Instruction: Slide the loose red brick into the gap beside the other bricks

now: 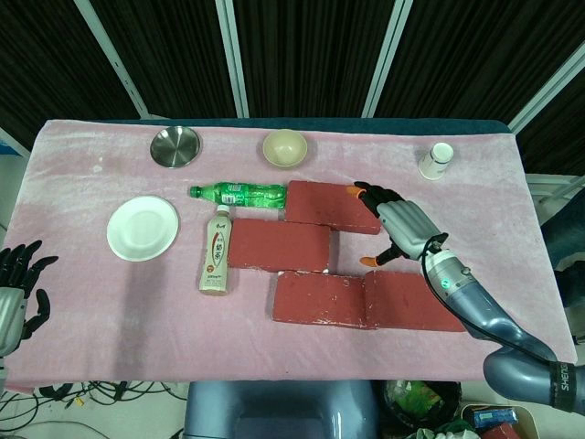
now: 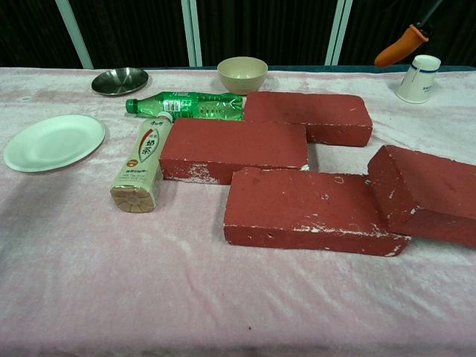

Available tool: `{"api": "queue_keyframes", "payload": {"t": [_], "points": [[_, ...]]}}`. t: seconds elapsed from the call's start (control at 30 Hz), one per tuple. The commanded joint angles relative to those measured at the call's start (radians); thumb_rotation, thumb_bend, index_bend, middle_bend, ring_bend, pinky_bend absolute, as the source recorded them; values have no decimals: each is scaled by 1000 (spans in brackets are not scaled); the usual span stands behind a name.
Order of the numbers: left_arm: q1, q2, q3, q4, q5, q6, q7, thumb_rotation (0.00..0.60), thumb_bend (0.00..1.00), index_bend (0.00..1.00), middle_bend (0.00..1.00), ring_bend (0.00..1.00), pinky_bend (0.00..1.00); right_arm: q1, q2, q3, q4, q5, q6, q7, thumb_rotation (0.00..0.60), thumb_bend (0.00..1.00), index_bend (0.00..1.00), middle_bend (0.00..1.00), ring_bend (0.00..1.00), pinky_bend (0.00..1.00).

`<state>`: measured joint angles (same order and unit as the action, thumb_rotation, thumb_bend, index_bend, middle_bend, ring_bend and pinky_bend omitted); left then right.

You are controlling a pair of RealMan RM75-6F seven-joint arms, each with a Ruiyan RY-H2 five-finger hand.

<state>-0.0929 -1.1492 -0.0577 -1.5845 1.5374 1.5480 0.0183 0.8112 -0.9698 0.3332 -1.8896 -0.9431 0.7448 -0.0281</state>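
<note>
Several red bricks lie on the pink cloth. One brick (image 1: 331, 206) (image 2: 309, 117) is at the back, one (image 1: 279, 245) (image 2: 234, 149) in the middle, and one (image 1: 320, 299) (image 2: 305, 208) in front. The loose red brick (image 1: 411, 300) (image 2: 428, 193) lies slightly askew against the front brick's right end. A bare gap (image 1: 361, 254) stays right of the middle brick. My right hand (image 1: 402, 227) hovers above that gap, fingers spread, holding nothing; the chest view shows only an orange fingertip (image 2: 401, 44). My left hand (image 1: 18, 283) hovers half open at the table's left edge.
A green bottle (image 1: 239, 194) and a milk tea bottle (image 1: 217, 251) lie just left of the bricks. A white plate (image 1: 143, 228), a steel dish (image 1: 175, 146), a beige bowl (image 1: 284, 147) and a paper cup (image 1: 437, 161) stand further out.
</note>
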Motion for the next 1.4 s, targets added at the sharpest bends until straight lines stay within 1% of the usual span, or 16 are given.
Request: {"api": "queue_keyframes", "payload": {"t": [0.03,0.37,0.67,0.93,1.07,1.17,1.27,1.4], "points": [[1,-1,-1,5,4,6,-2,600,735,200,44,0,0,22,-13,-2,6,27,-3,-23,600,0,0,0,0,78],[-1,-7,-1,16,-1,-1,13,600,735,200,44,0,0,57,-22,-16,39,63,-26,-45,600,0,0,0,0,78],[-4,-9,-3,13,-15,-15,24,600,735,200,44,0,0,59,4,-18,43,76,-46,-15,600,0,0,0,0,78],[-4,-6,-5,8,-20,-16,21,600,735,199,44,0,0,46,39,-20,22,71,-49,14,600,0,0,0,0,78],[-4,-5,-5,5,-23,-19,22,600,735,200,44,0,0,39,67,-31,-2,72,-54,14,600,0,0,0,0,78],[-5,-3,-6,1,-26,-20,18,600,735,200,44,0,0,20,108,-47,-50,77,-55,14,600,0,0,0,0,78],[-4,-1,-8,-3,-26,-18,13,600,735,200,44,0,0,-8,165,-78,-113,69,-54,-2,600,0,0,0,0,77],[-4,0,-8,-2,-26,-17,8,600,735,200,44,0,0,-55,207,-123,-181,41,11,-53,600,0,0,0,0,78]]}}
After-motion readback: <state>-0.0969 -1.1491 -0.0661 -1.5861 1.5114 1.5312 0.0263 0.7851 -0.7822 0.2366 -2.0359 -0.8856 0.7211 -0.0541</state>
